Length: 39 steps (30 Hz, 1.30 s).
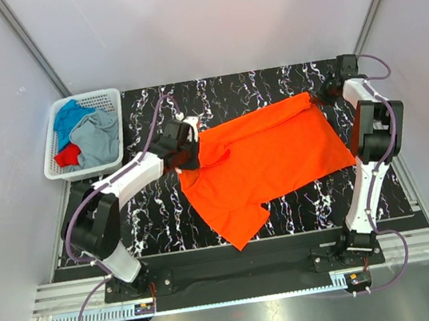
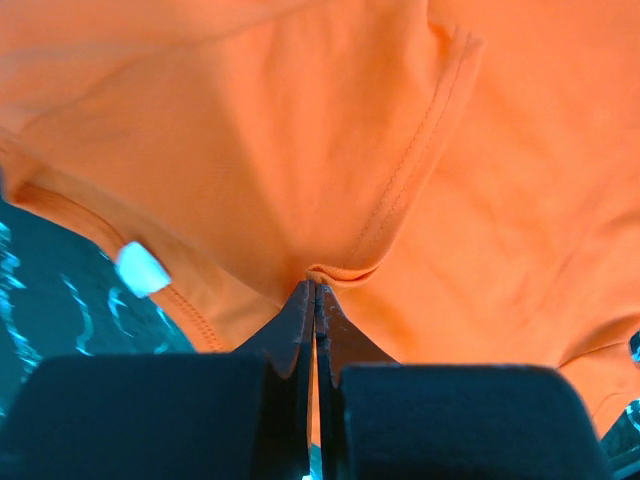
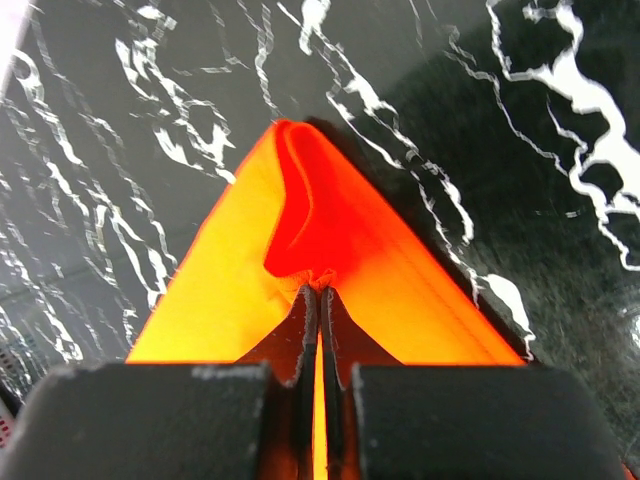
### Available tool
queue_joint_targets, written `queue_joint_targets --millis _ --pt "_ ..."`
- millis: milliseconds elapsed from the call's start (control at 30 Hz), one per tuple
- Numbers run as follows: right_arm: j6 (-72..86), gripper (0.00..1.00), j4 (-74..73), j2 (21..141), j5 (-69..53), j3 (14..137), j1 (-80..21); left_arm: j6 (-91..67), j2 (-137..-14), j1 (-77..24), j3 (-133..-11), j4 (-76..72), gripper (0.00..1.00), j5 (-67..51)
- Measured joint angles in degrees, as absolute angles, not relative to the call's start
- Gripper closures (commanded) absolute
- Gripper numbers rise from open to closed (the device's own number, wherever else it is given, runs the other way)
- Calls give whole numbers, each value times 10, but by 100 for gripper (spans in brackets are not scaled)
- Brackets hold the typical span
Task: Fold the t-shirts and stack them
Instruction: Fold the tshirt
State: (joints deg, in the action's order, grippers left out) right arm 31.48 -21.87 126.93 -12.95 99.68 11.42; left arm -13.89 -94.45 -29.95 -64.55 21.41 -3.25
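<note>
A bright orange t-shirt [image 1: 266, 157] lies spread across the black marbled table [image 1: 283, 81], one sleeve pointing to the near edge. My left gripper [image 1: 189, 154] is shut on the shirt's left edge near the collar; in the left wrist view the jaws [image 2: 316, 285] pinch a fold of orange cloth [image 2: 300, 150], with the white neck label [image 2: 141, 269] to their left. My right gripper [image 1: 320, 99] is shut on the shirt's far right corner; in the right wrist view it [image 3: 320, 285] pinches the orange corner [image 3: 330, 215], lifted off the table. Blue, grey and red shirts [image 1: 90, 137] lie in the basket.
The white lattice basket [image 1: 104, 98] stands at the far left corner of the table, close to my left arm. White walls stand on the left, the right and at the back. A metal rail [image 1: 239, 274] runs along the near edge.
</note>
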Motion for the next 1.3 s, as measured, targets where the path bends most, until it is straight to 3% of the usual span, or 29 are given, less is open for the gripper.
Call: queue_joint_targets --millis 1300 --pt "308 100 -222 1251 -126 973 126 -281 -905 -345 -621 256 100 3"
